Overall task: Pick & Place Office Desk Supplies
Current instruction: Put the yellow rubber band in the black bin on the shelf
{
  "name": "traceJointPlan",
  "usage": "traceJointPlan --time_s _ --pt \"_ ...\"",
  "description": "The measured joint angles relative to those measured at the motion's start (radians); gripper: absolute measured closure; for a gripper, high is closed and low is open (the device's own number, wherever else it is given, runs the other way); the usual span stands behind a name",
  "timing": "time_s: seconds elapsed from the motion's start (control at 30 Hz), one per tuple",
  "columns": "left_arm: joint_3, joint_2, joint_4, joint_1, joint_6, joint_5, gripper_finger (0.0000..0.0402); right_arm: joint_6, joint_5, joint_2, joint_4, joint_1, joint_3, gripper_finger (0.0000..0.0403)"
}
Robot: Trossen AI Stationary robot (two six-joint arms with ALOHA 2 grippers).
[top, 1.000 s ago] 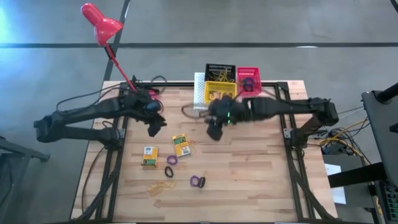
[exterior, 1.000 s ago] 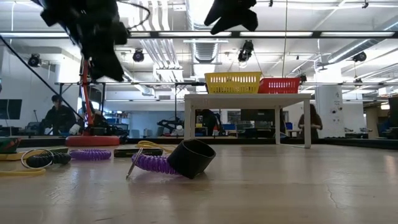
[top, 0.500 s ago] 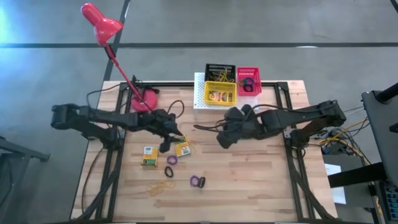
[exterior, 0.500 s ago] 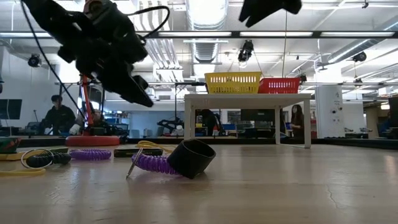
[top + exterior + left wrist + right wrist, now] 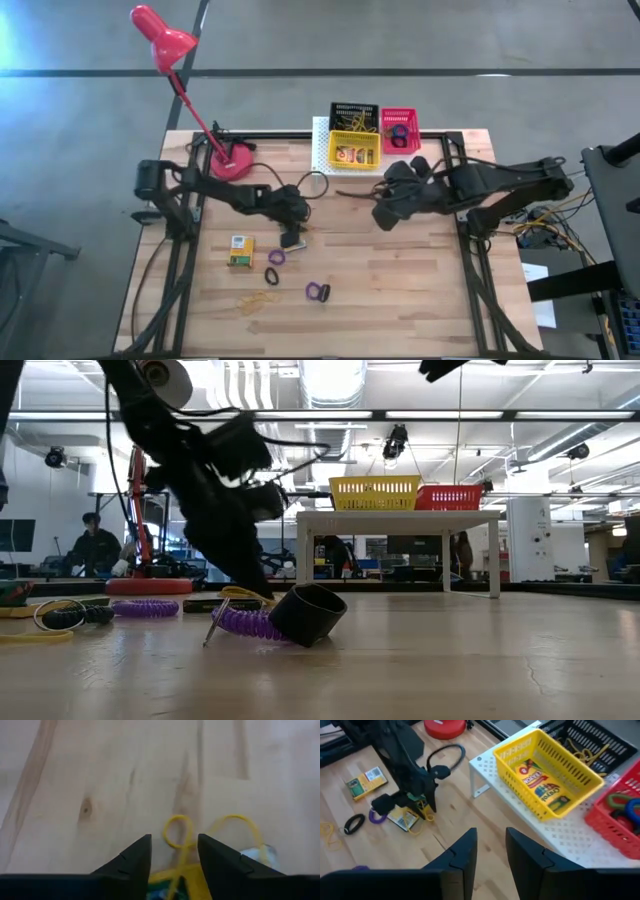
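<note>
- The bench [image 5: 400, 290] is a pale butcher-block top of wooden strips, with visible knots and grain in the left wrist view, on a dark metal frame over a grey concrete floor.
- The low view looks into a big workshop: strip lights, ceiling ducts, and a person seated at far left.
- At the back edge a white perforated stand [image 5: 320, 150] carries a yellow tray [image 5: 354, 152], a black tray [image 5: 355, 115] and a red tray [image 5: 400, 130]; a red desk lamp [image 5: 160, 35] rises from its base at back left.
- The box lying in the yellow tray reads "Crayola" in the right wrist view; print on the other boxes is too small to read.
- The left end effector [image 5: 290, 238] is down at mid-bench over a yellow-green card box [image 5: 404, 817] with a yellow rubber band [image 5: 181, 834] looped at it; its fingers stand apart, gripping nothing that I can tell.
- A second card box [image 5: 239, 251] lies to its left; purple and black rings [image 5: 274, 265] sit near the front, with another pair [image 5: 317, 292] and loose bands [image 5: 258, 298].
- The right end effector [image 5: 385, 215] hovers above the bench right of centre, fingers slightly apart, empty.
</note>
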Motion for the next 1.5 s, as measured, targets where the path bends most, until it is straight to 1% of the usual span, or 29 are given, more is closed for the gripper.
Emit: traceJointPlan --time_s 0.13,0.27,0.33,0.4,0.5,0.57,0.63,0.7,0.8,0.9,1.03,1.2,1.3,1.37,1.5 --pt "0.06 0.024 -0.09 -0.001 0.001 -0.026 0.0291 -0.005 0.0 -0.043 -0.013 0.0 -0.009 0.0309" --pt "0.086 0.018 -0.138 -0.001 0.001 -0.016 0.0374 -0.01 0.0 -0.093 -0.016 0.012 -0.028 0.0314" --pt "0.107 -0.003 -0.18 -0.002 0.0 0.005 0.0391 -0.006 0.0 -0.129 -0.015 0.024 -0.037 0.0317" --pt "0.145 -0.038 -0.245 -0.008 0.0 0.014 0.0394 -0.001 0.0 -0.164 -0.014 0.043 -0.041 0.032" --pt "0.225 -0.108 -0.389 -0.025 -0.013 0.02 0.0398 0.002 0.005 -0.213 -0.013 0.077 -0.046 0.0326" --pt "0.292 -0.16 -0.481 -0.032 -0.023 0.046 0.0399 0.007 0.028 -0.239 -0.012 0.102 -0.053 0.0329" --pt "0.379 -0.207 -0.55 -0.032 -0.066 0.066 0.0399 0.015 0.064 -0.257 -0.013 0.129 -0.063 0.0332" --pt "0.469 -0.234 -0.598 -0.029 -0.122 0.065 0.04 0.025 0.112 -0.271 -0.014 0.151 -0.078 0.0334" --pt "0.614 -0.242 -0.613 -0.027 -0.132 0.065 0.04 0.039 0.163 -0.283 -0.014 0.171 -0.11 0.0335" --pt "0.759 -0.212 -0.61 -0.025 -0.127 0.034 0.04 0.063 0.171 -0.291 -0.015 0.172 -0.147 0.0332" --pt "0.938 -0.143 -0.613 0.003 -0.113 -0.018 0.0401 0.112 0.172 -0.297 -0.013 0.172 -0.181 0.033" --pt "1.148 -0.02 -0.594 0.086 0.01 -0.065 0.0401 0.196 0.176 -0.298 -0.008 0.185 -0.197 0.0337" --pt "1.231 0.059 -0.572 0.147 0.098 -0.116 0.0401 0.237 0.183 -0.298 -0.003 0.21 -0.193 0.0341" --pt "1.271 0.105 -0.546 0.191 0.135 -0.123 0.0401 0.261 0.196 -0.298 -0.002 0.225 -0.191 0.0343" --pt "1.286 0.174 -0.473 0.265 0.176 -0.123 0.0401 0.292 0.245 -0.298 0.004 0.246 -0.19 0.0344"
